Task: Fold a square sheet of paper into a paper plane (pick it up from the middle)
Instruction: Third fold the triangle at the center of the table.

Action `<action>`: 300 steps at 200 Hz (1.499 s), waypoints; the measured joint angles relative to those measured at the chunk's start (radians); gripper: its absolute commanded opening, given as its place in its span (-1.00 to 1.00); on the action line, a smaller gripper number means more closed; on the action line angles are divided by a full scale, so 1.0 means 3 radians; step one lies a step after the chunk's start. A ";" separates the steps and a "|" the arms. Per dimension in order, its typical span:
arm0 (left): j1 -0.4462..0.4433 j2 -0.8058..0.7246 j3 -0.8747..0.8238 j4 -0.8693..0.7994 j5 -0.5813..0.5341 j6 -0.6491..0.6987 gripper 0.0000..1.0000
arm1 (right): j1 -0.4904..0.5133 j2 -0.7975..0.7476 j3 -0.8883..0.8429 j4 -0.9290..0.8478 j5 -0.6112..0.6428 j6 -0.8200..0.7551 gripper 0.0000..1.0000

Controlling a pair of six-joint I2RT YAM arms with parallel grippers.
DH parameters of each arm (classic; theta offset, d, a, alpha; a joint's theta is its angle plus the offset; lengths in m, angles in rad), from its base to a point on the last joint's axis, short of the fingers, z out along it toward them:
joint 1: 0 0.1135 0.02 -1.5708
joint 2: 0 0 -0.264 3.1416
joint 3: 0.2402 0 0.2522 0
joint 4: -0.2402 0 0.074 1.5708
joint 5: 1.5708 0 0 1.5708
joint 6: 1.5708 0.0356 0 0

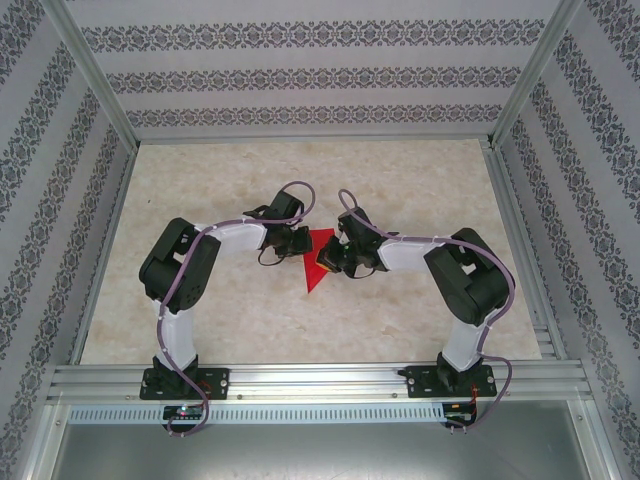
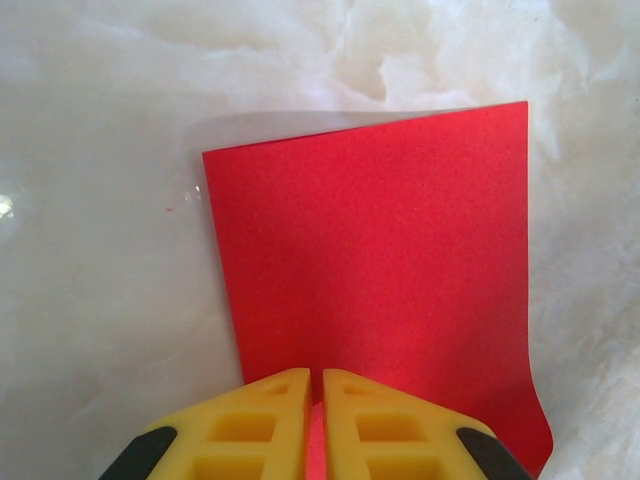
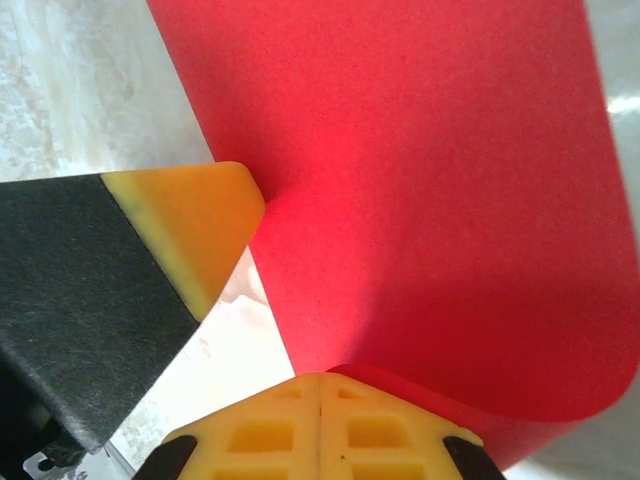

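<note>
Bright, even light; soft shadows; faint glare on table (image 2: 80, 300); sharp focus.

One square sheet of paper (image 2: 380, 260), the single red thing, lies just ahead of the left gripper (image 2: 314, 375) and curls up from the right gripper (image 3: 320, 378). That makes two grippers, each with two yellow fingers (image 3: 295, 400), four fingers in all. Two arms: left arm (image 1: 180, 270) and right arm (image 1: 470, 275). One marbled table (image 1: 200, 180) lies beneath both claws.
</note>
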 measured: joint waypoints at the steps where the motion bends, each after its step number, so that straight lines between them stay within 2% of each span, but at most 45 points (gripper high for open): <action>1: 0.0000 0.0000 0.0000 0.0000 0.0001 0.0000 -0.74 | 0.0000 0.0000 0.0001 0.0000 0.0000 0.0000 -1.00; 300: 0.0000 0.0024 0.0024 0.0000 0.0053 0.0000 -0.76 | 0.0043 0.0235 0.0145 -0.0005 0.0000 -0.0300 -1.00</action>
